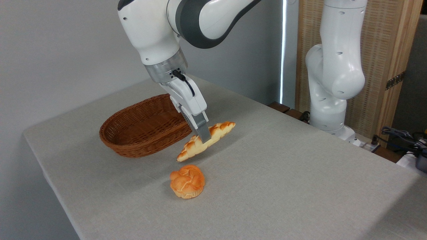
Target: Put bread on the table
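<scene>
We see the gripper [204, 137] opening around the middle of the bread [218, 131], tilted just beside the basket [140, 131], apparently hovering low above the table [283, 166], likely for set-down behind the bun [187, 181].

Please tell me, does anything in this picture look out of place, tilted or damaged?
Only the golden braided bread loaf is askew: it is tilted in the opening gripper, right end higher, beside the brown oval wicker basket, which looks empty. The round orange knotted bun sits intact on the grey table. Nothing looks damaged.
</scene>
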You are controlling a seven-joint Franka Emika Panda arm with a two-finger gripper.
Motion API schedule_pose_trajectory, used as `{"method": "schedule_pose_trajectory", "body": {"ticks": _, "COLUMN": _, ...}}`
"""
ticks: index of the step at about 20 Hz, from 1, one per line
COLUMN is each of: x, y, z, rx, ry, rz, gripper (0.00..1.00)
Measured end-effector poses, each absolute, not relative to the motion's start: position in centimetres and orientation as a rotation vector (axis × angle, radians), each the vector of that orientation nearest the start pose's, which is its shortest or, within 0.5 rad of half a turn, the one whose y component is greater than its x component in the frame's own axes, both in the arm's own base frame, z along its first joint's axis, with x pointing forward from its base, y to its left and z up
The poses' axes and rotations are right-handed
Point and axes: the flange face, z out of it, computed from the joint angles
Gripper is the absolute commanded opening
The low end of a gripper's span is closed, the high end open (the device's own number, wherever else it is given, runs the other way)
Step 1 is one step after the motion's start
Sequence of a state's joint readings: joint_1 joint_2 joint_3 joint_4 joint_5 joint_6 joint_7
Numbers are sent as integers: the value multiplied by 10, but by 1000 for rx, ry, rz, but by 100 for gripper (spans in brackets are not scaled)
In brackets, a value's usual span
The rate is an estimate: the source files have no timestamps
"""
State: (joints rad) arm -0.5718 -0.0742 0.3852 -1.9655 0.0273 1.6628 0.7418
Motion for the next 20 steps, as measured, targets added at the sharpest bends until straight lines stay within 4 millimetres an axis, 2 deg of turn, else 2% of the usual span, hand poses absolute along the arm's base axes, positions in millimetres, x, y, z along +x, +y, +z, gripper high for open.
{"method": "schedule_pose_trajectory", "body": {"ticks": 9, "x": 505, "y": -89, "z": 490, "rx": -2841, "ry": 1440, "rz": 341, "gripper": 100}}
{"method": "schedule_pose_trajectory", "body": {"ticks": 12, "x": 511, "y": -89, "z": 513, "rx": -2839, "ry": 1436, "rz": 276, "gripper": 100}}
{"method": "schedule_pose_trajectory", "body": {"ticks": 17, "x": 517, "y": -87, "z": 572, "rx": -2833, "ry": 1426, "rz": 155, "gripper": 100}}
{"method": "schedule_pose_trajectory", "body": {"ticks": 20, "x": 518, "y": -86, "z": 593, "rx": -2830, "ry": 1422, "rz": 114, "gripper": 100}}
